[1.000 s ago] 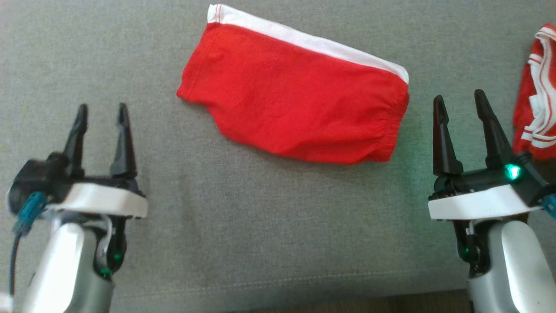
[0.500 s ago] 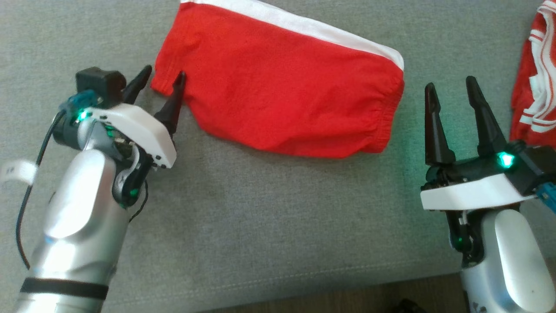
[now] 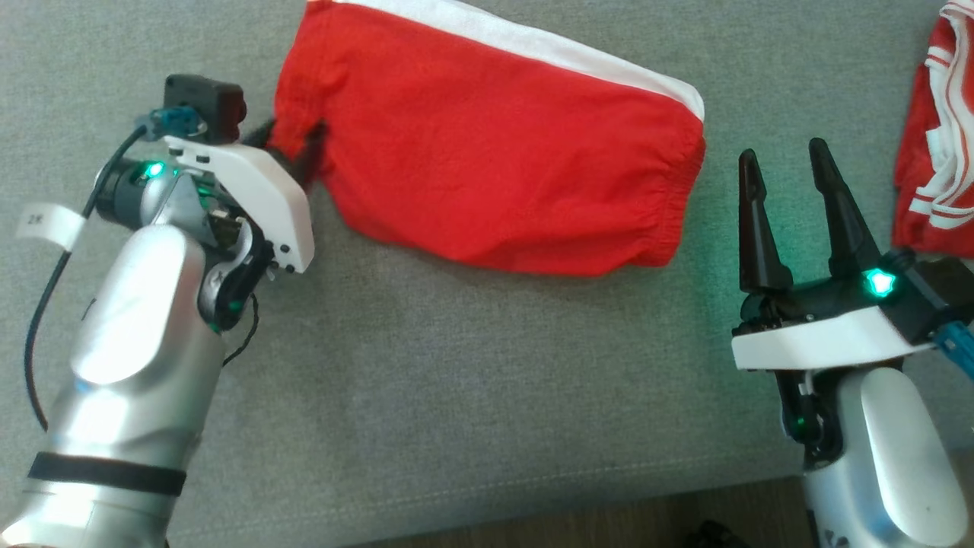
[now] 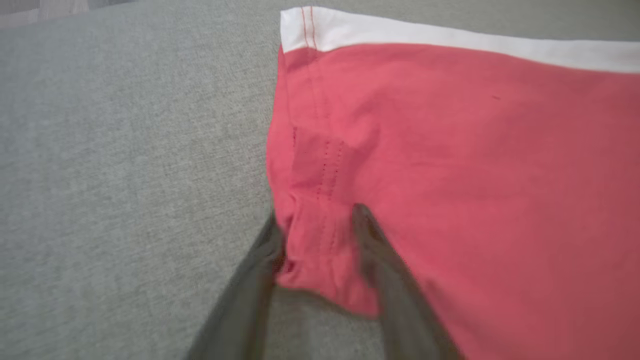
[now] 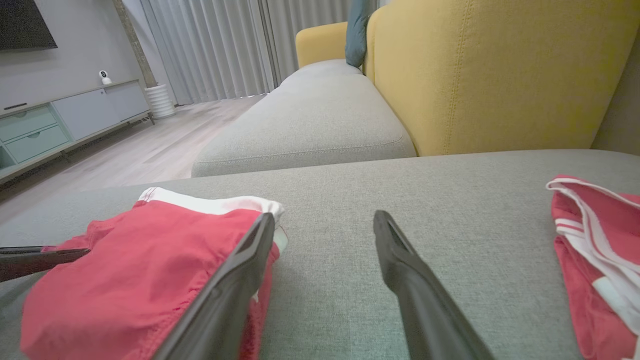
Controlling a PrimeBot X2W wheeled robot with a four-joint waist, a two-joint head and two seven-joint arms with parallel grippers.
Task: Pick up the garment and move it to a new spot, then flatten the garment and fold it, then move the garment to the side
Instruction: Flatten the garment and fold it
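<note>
The garment [image 3: 494, 152], red shorts with a white side stripe, lies flat on the grey sofa cushion [image 3: 472, 380]. My left gripper [image 3: 293, 141] sits at its lower left corner, one finger on each side of the hem. In the left wrist view the red fabric [image 4: 450, 175] bunches between the two fingers of the left gripper [image 4: 316, 215], which is closing on that corner. My right gripper [image 3: 784, 152] hovers open just right of the garment's elastic end, nothing between its fingers. The right wrist view shows the garment [image 5: 125, 280] partly behind the right gripper's [image 5: 324, 216] left finger.
A second red garment with white stripes [image 3: 940, 137] lies crumpled at the right edge, close to my right gripper, and shows again in the right wrist view [image 5: 595, 240]. A yellow backrest [image 5: 500, 75] rises behind the cushion. The cushion's front edge [image 3: 533, 495] runs along the bottom.
My left arm swung up and right from its resting spot to the garment's lower left corner, then its fingers narrowed onto the hem. The camera shifted slightly. The right arm stayed put.
</note>
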